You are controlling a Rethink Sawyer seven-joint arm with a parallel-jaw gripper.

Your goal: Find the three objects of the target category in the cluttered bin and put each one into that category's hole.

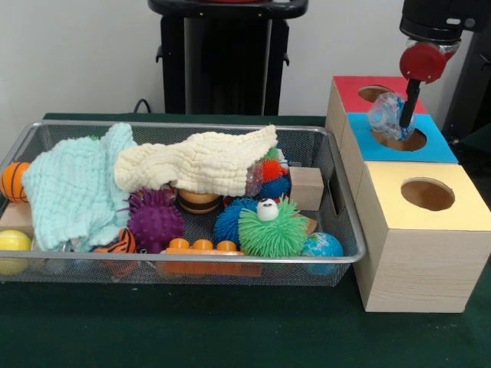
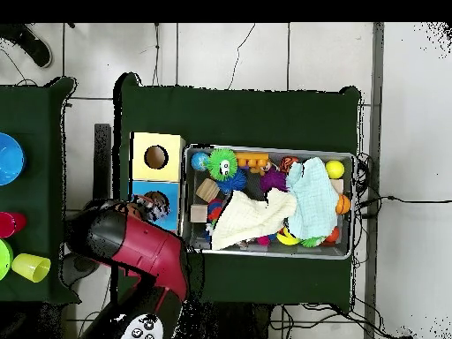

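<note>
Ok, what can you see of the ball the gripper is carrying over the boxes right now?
The clear ball looks translucent and glittery, with bluish and pinkish flecks inside. It sits at the gripper, whose dark finger runs down its right side in the front view, and it hangs just above the round hole of the blue-topped box, overlapping the hole's rim. It does not seem to have dropped in yet. In the overhead view it shows beside the arm.
</note>
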